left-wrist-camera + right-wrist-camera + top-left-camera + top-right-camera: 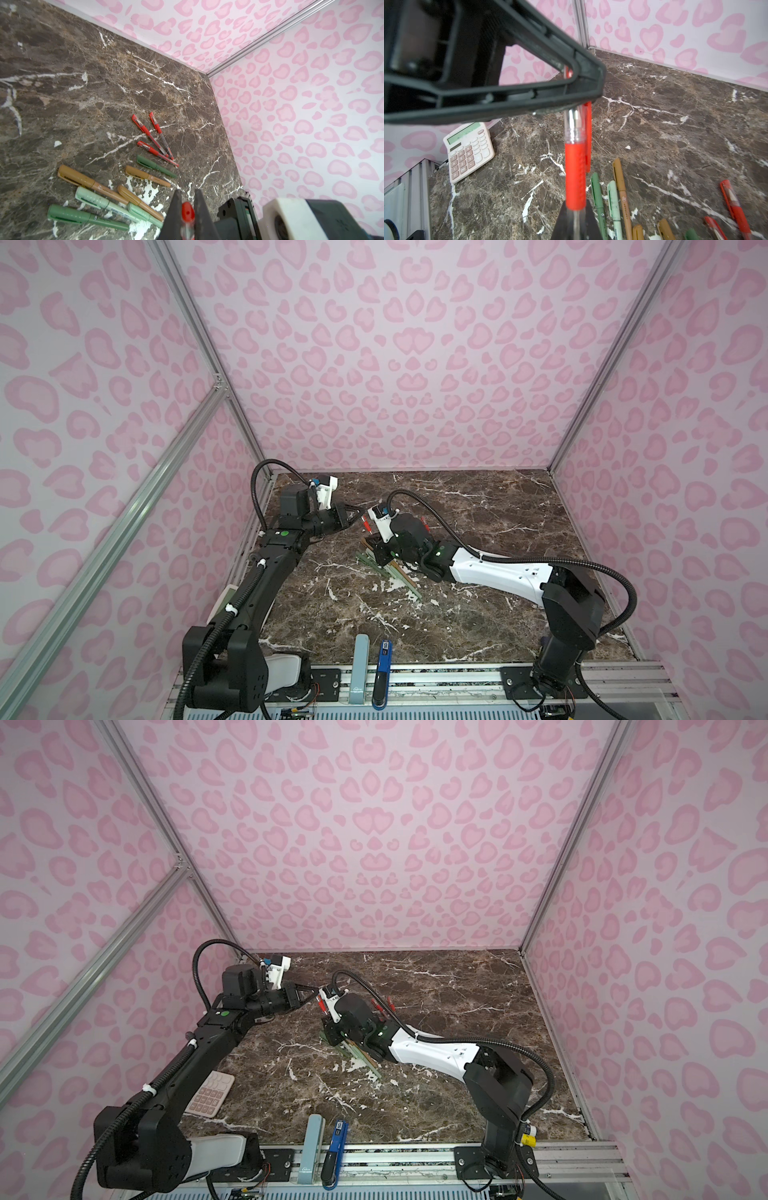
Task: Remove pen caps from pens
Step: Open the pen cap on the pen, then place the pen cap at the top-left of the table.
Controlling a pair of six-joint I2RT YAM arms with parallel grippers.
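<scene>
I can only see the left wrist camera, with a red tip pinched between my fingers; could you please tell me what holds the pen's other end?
Observer: The right gripper is shut on the red pen, just below its rubber grip section.
Operator: Thank you. Is the cap off yet?
Observer: Not yet, it seems. In the right wrist view the pen cap looks seated against the red grip, with its clip alongside. The left gripper is shut on the cap's far end.
Operator: Is anything lying near my arm's base?
Observer: Yes, a calculator leans against the side wall there.
</scene>
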